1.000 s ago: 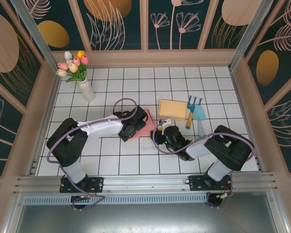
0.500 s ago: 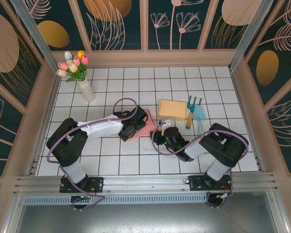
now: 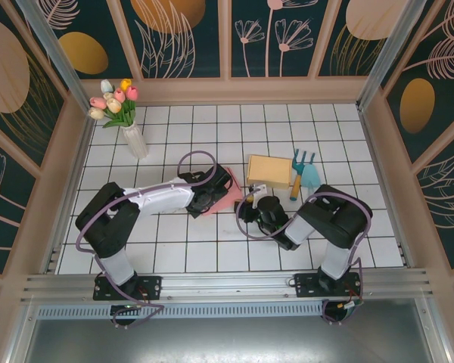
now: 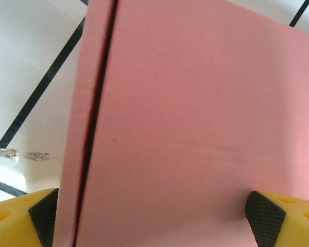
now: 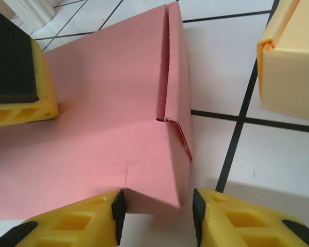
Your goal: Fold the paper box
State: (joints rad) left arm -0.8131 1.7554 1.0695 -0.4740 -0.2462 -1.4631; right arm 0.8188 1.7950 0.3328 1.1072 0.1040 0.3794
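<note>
The flat pink cardboard box [image 3: 225,190] lies on the white tiled table [image 3: 212,249]. Its folded corner, the fold running straight away, sits inside the right gripper [image 5: 157,211]; pinched or not, I cannot tell. The left gripper [image 4: 154,216], spread wide, rests on it.

We are entering a white tiled floor [image 3: 174,257] with dark grout lines, lying under even, bright light. We are noting pale wooden framing [image 3: 234,91] running along its far edge and up both sides. Behind it we are recording a back wall [image 3: 181,38] of dark teal panels printed with outlined flowers, leaves and tan ovals, with a left wall [image 3: 15,98] and a right wall [image 3: 431,113] matching it. We are logging a slanting metal post [image 3: 53,53] at the far left corner, an aluminium rail [image 3: 227,283] crossing the near edge, a grey metal sheet [image 3: 227,340] below it, and a white vase of tulips [image 3: 135,140] standing at the far left.
</note>
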